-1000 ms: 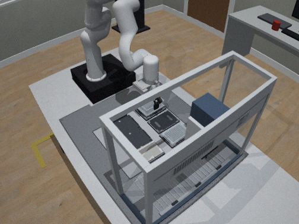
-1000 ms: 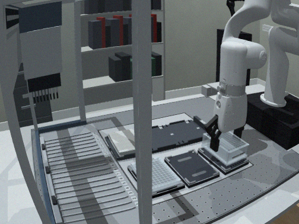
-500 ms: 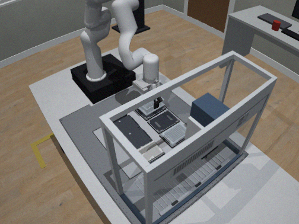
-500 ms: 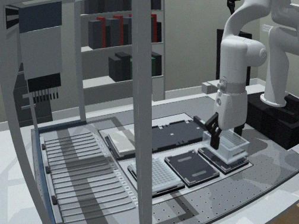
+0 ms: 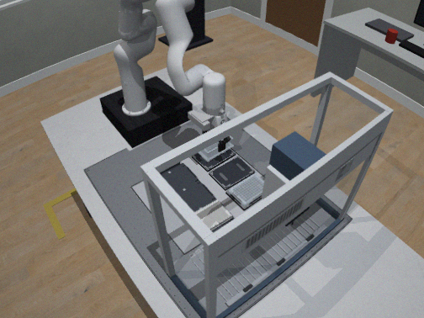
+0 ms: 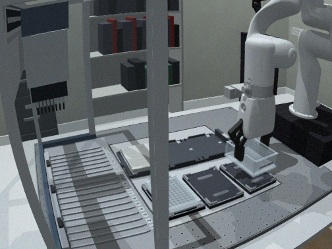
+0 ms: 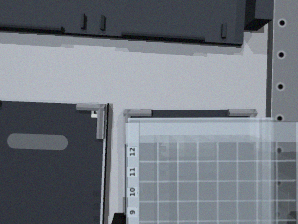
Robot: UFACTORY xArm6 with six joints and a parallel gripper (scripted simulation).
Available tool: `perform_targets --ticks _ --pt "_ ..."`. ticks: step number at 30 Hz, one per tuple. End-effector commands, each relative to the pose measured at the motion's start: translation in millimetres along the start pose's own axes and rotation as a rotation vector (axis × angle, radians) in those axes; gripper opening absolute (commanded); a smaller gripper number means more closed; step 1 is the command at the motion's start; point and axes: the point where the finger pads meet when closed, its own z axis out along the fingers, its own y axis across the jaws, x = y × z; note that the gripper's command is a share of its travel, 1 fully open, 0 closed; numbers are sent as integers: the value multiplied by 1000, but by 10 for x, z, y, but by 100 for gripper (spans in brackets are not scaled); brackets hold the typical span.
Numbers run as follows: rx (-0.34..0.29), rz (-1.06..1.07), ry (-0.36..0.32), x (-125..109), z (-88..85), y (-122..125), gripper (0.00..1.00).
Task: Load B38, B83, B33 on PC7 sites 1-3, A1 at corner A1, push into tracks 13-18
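Bookshelves line the far wall in the exterior view, and below them the grey counter [image 6: 296, 211] carries the instrument frame [image 6: 157, 99], the rails and my work. My pincer [image 6: 239, 145] is clamped across the deep-well block B83 [image 6: 260, 158], holding it just above nest S1 [image 6: 253, 179], which is free under it. From my wrist view the block fills the 5 o'clock corner, with nest S2 [image 7: 50, 160] at 9 o'clock (bare, its plate gone) and the carrier PC7 [image 7: 125, 20] along 12 o'clock.

On PC7 a pale plate [image 6: 136, 158] sits at the end towards the rails, probably B33 on site 3; the 96-well plate B38 [image 6: 179, 192] lies in nest S3.

My worry is the grip: the block is tall and clear-walled, and I hold it about midway along its long sides, so it could tilt or slip as I swing over. Landing tilted would ride it up on a locator, and a turned block would misplace A1.
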Motion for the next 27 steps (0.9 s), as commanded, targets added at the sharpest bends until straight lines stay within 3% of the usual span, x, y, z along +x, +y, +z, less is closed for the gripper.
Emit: perform_targets --ticks 1,27 --pt "4 0 -1 -5 -86 -16 0" --pt "4 0 -1 -5 -454 -16 0"
